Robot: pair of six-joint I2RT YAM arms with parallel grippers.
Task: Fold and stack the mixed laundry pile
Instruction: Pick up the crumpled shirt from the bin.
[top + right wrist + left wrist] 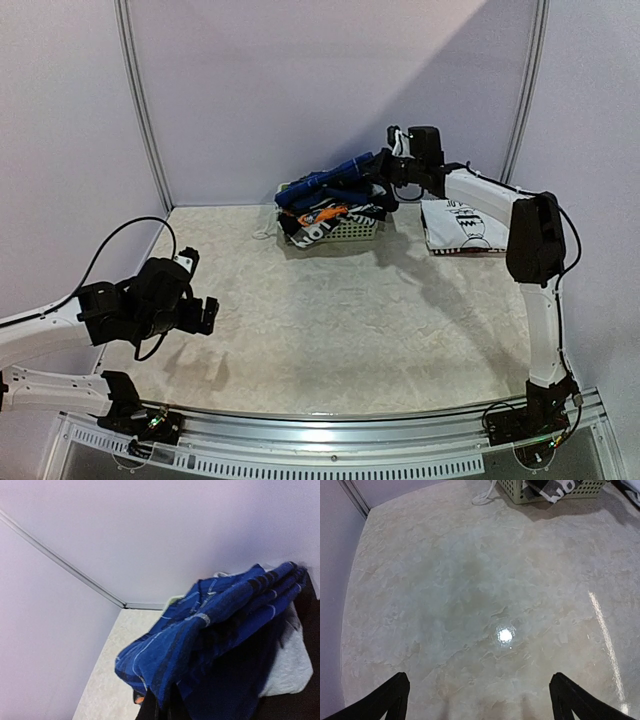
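My right tool (pixel 386 188) is pressed together, pinching the bunched blue-and-black plaid shirt (pixel 335 180) at the top of the laundry pile (pixel 320 215). The pile sits heaped in the white slatted basket (pixel 360 232) at the far middle of the bench (pixel 350 330). A white printed cloth (pixel 460 225) lies flat just right of the basket. My left tool (pixel 205 315) hangs spread above the bench at the near left, holding nothing.

Dim violet light, a glare spot on the tabletop (pixel 505 635), wrist views soft.
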